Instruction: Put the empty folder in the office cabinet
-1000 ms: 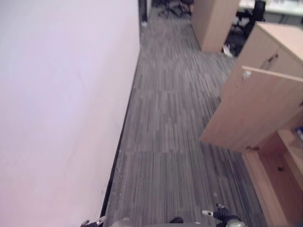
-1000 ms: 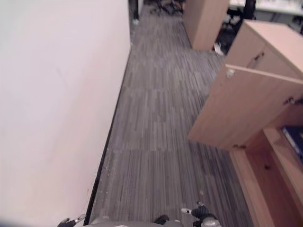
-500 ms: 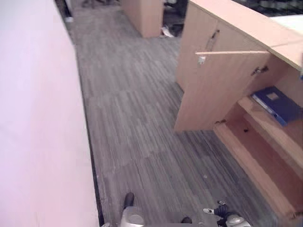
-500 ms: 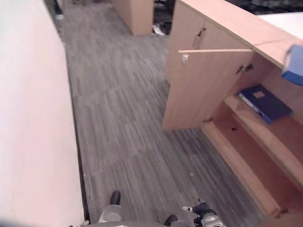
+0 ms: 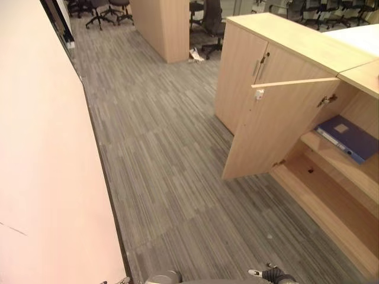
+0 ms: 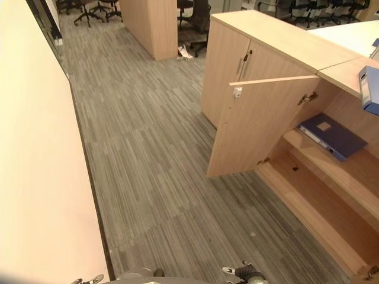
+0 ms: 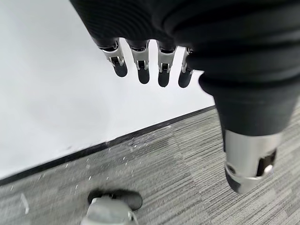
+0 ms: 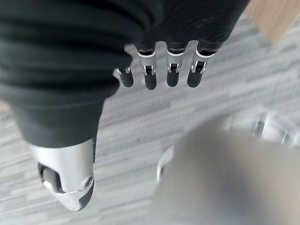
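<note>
The light wood office cabinet (image 5: 284, 47) stands to my right with one door (image 5: 278, 127) swung open. A dark blue folder (image 5: 349, 136) lies flat on its inner shelf (image 6: 349, 171). A light blue folder (image 6: 370, 89) stands on the cabinet top at the far right edge. My left hand (image 7: 143, 70) hangs over the carpet by the wall, its fingers straight and holding nothing. My right hand (image 8: 150, 77) also hangs down with straight fingers, empty. Both hands are low and well away from the cabinet.
A white wall (image 5: 41, 177) runs along my left side. Grey striped carpet (image 5: 166, 165) lies between the wall and the cabinet. A wooden partition (image 5: 163, 26) and several office chairs (image 5: 103, 9) stand at the far end.
The camera has swung to the right, so the wall takes up less of the picture and the open cabinet with its blue folder is in fuller view. Both hands stay low and empty.
</note>
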